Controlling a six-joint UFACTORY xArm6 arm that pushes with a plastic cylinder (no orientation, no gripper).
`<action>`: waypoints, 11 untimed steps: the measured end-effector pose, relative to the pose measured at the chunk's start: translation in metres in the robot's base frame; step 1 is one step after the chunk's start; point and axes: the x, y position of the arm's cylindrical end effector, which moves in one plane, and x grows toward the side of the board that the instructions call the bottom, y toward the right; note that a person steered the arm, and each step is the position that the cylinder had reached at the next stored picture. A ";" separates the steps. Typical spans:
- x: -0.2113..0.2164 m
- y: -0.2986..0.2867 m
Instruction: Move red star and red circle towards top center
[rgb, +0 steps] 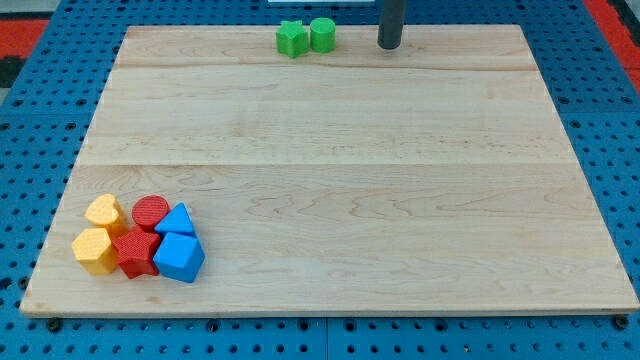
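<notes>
Blue pegboard surrounds our pale wooden worktop (330, 180). At its bottom-left corner sits a cluster: two yellow blocks, two blue blocks, red star (134, 253), red circle (151, 211), touching. Green star and green cylinder rest at top centre. Our end effector, a bare rod holding nothing, has my tip (389, 46) just right of them, so both reds lie diagonally far down-left.

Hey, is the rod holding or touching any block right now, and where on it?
Nothing. My tip sits alone at the view's top, right of the green blocks.

The red star (135, 253) and red circle (151, 211) lie touching near the view's bottom-left corner.
</notes>
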 end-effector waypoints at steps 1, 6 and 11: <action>0.010 0.004; 0.103 -0.197; 0.326 -0.397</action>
